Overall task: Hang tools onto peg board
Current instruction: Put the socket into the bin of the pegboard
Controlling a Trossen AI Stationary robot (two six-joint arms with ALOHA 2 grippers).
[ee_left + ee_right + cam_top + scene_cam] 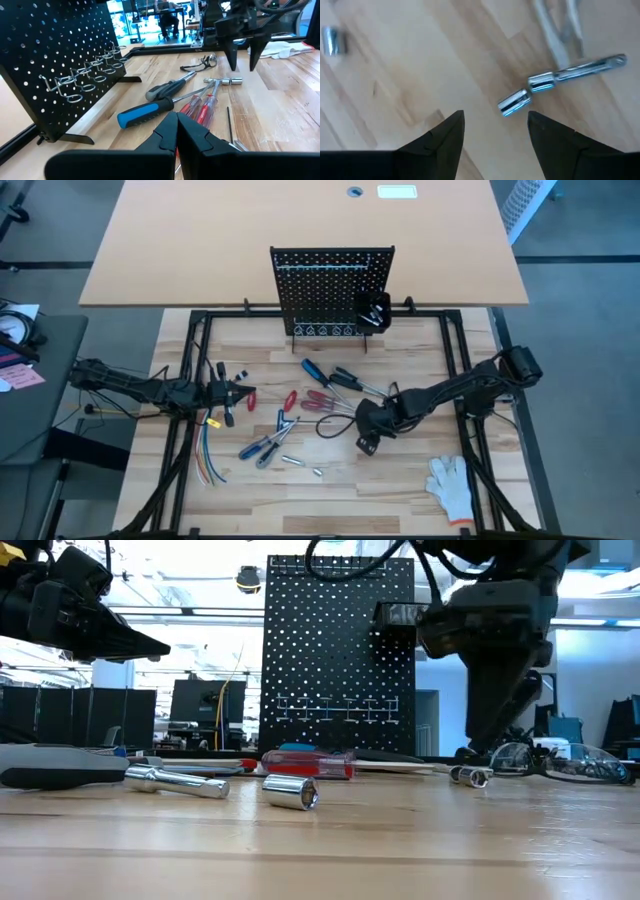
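No legible writing shows — right end effector [495, 132] gapes above a silver socket [514, 102], apparently untouched; left end effector [176, 131] pinched closed.

This looked like a robotics lab or workshop. A wooden counter [330, 490] sat inside a black metal frame [470, 380], and beyond it the low view showed dark monitors [195, 705] on desks under bright ceiling lights.

white glove [451, 483], coloured wires [207, 460], safety glasses [560, 759]
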